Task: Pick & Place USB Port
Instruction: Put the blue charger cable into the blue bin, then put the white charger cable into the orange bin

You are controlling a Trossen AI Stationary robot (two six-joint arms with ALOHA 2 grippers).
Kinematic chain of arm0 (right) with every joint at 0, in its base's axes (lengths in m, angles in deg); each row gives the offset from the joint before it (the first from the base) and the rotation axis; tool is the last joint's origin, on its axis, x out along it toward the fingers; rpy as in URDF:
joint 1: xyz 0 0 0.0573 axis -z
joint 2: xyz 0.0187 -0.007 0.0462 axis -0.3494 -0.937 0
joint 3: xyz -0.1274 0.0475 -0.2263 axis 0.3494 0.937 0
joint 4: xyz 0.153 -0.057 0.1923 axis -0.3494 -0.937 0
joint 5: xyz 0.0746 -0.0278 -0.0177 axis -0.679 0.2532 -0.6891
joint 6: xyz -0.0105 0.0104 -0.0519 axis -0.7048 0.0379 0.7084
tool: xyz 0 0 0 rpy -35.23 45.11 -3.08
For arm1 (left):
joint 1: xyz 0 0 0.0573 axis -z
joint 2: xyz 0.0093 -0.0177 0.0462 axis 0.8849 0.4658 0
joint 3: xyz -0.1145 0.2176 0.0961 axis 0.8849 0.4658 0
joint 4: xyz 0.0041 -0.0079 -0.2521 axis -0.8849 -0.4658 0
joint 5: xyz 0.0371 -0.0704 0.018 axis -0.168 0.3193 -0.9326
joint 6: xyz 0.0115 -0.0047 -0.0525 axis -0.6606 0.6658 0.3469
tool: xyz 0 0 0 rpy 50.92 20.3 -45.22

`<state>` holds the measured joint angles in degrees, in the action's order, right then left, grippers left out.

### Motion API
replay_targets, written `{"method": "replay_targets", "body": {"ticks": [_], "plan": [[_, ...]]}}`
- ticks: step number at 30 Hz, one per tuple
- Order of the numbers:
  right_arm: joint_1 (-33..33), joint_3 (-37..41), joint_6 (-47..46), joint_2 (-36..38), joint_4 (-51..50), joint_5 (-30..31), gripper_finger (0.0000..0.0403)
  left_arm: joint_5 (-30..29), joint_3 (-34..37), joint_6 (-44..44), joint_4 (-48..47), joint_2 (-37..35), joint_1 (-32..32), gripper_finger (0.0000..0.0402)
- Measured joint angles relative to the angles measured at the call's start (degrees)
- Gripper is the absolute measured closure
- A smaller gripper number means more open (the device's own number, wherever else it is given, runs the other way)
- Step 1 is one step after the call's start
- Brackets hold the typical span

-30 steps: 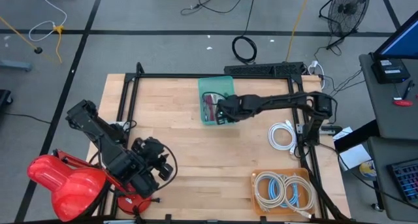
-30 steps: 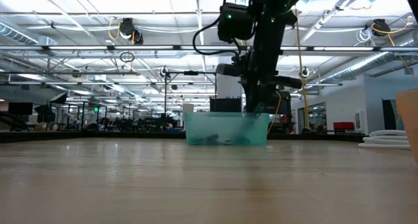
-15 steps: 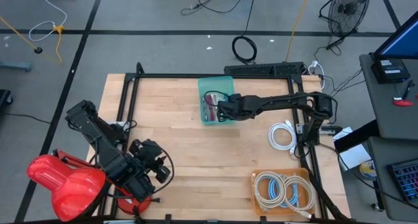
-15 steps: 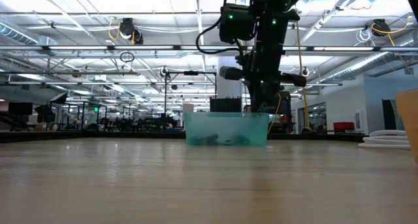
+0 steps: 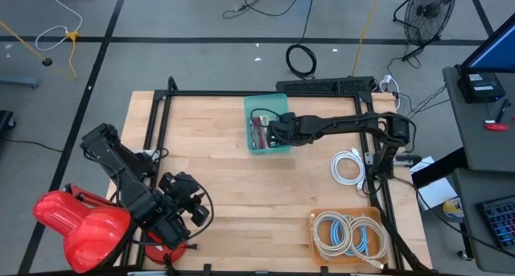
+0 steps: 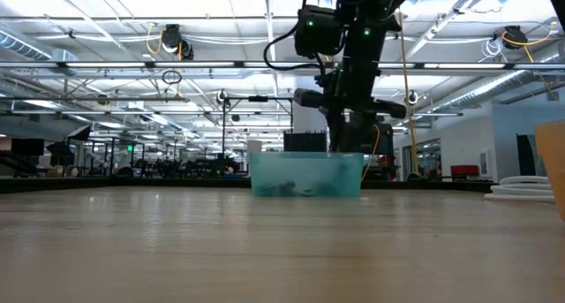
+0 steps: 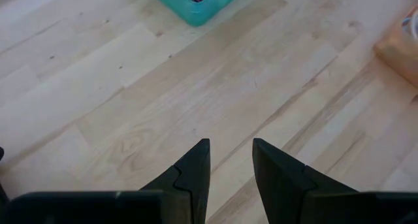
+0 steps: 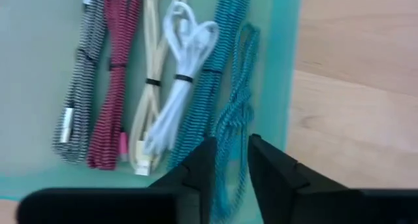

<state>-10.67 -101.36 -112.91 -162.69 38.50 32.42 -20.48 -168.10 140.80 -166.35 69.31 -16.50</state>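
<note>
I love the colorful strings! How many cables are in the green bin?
6 that I can see, side by side in the teal bin: black-and-white, red, cream, white, and two teal. The right gripper may hide more.

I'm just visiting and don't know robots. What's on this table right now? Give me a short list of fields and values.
Right gripper: above the teal bin, fingers a narrow gap apart, nothing between them
Left gripper: over bare wood at the table's near left, fingers slightly apart, empty
Teal bin: far middle of the wooden table
Bin contents: bundled cables, including a white cable, a red braided cable and a teal braided cable
Orange tray: near right corner, holds coiled white cables
Loose white cable coil: right side
</note>
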Motion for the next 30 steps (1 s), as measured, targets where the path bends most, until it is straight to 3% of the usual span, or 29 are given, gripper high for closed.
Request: {"method": "replay_targets", "body": {"ticks": [6, 12, 19, 30], "plan": [[0.0, 0.0, 0.34, 0.02, 2.76, 0.34, 0.0283, -0.04, 0.0, 0.15, -0.02, -0.02, 0.08, 0.0287], [0.0, 0.0, 1.32, 0.02, 4.47, -0.22, 0.0283, -0.06, 0.0, 0.15, -0.07, -0.02, 0.08, 0.0287], [-0.28, -0.01, 5.06, 1.21, 15.13, -5.4, 0.0285, -0.56, 0.0, -1.25, -0.17, -0.09, -0.71, 0.0287], [-3.45, -0.02, 7.84, 3.6, 31.55, -8.45, 0.0287, -1.68, 0.0, -1.81, -0.39, -0.42, -1.36, 0.0287]]}}
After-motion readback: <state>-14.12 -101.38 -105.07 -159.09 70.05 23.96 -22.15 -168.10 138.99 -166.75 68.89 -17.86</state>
